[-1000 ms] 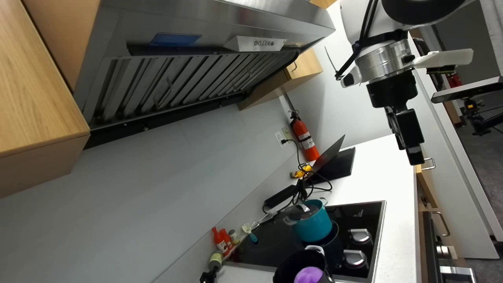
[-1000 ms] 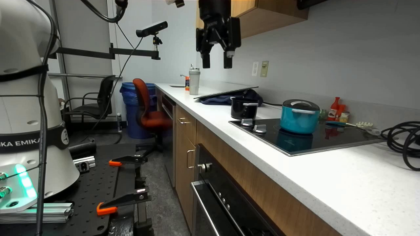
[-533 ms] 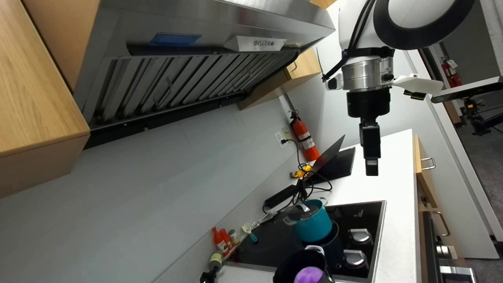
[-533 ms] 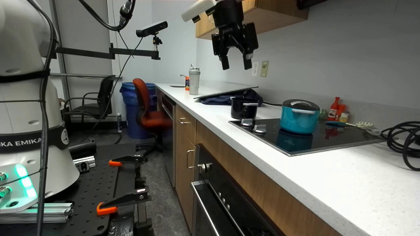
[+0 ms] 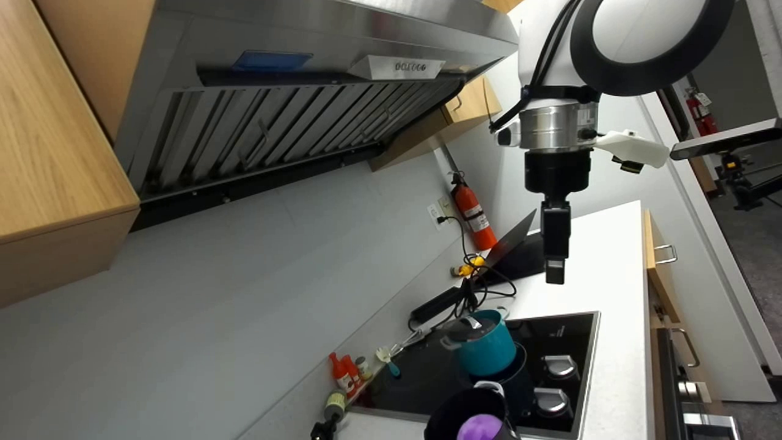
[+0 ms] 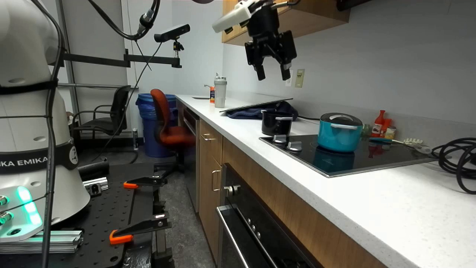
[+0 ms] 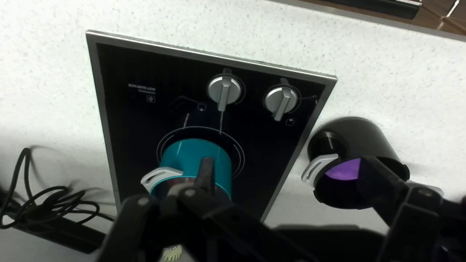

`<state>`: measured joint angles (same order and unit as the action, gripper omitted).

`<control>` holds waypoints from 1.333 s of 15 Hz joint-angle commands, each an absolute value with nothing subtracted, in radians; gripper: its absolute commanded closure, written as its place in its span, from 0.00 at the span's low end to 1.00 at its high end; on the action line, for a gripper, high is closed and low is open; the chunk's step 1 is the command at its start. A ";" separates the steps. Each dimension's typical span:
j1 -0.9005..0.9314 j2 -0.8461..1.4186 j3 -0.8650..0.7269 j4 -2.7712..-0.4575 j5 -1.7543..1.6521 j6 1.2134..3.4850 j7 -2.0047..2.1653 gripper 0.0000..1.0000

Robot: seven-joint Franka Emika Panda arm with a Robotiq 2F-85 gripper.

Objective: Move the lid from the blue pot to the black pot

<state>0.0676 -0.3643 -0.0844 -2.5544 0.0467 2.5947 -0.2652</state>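
The blue pot [image 5: 492, 354] stands on the cooktop with the lid [image 5: 469, 330] on its rim. The pot [image 6: 339, 137] and the glassy lid with its pale handle [image 6: 341, 119] also show in an exterior view. The black pot [image 6: 273, 124] stands on the counter beside the cooktop without a lid. In the wrist view the black pot [image 7: 360, 138] holds a purple thing [image 7: 344, 170]. My gripper [image 6: 273, 75] is open and empty, high above the counter. In the wrist view one finger of the gripper [image 7: 287, 167] covers much of the lid and blue pot [image 7: 196, 156].
The cooktop [image 7: 145, 120] has two silver knobs [image 7: 224, 89]. Red bottles [image 6: 377, 124] and utensils [image 6: 405, 142] lie behind the blue pot. Black cables [image 6: 461, 160] lie on the counter. A range hood [image 5: 293, 122] hangs above. A laptop-like panel [image 5: 513, 238] stands on the counter.
My gripper has moved left and slightly down in an exterior view, and right with a slight tilt in an exterior view. It stays open. The pots and lid have not moved.
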 commanded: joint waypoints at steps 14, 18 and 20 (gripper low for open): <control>0.126 -0.205 -0.112 -2.396 0.233 2.720 -0.316 0.00; 0.125 -0.135 -0.123 -2.340 0.339 2.806 -0.350 0.00; 0.133 -0.099 -0.136 -2.320 0.404 2.847 -0.390 0.00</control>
<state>0.1059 -0.1681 -0.1063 -2.3741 0.3065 2.7878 -0.3221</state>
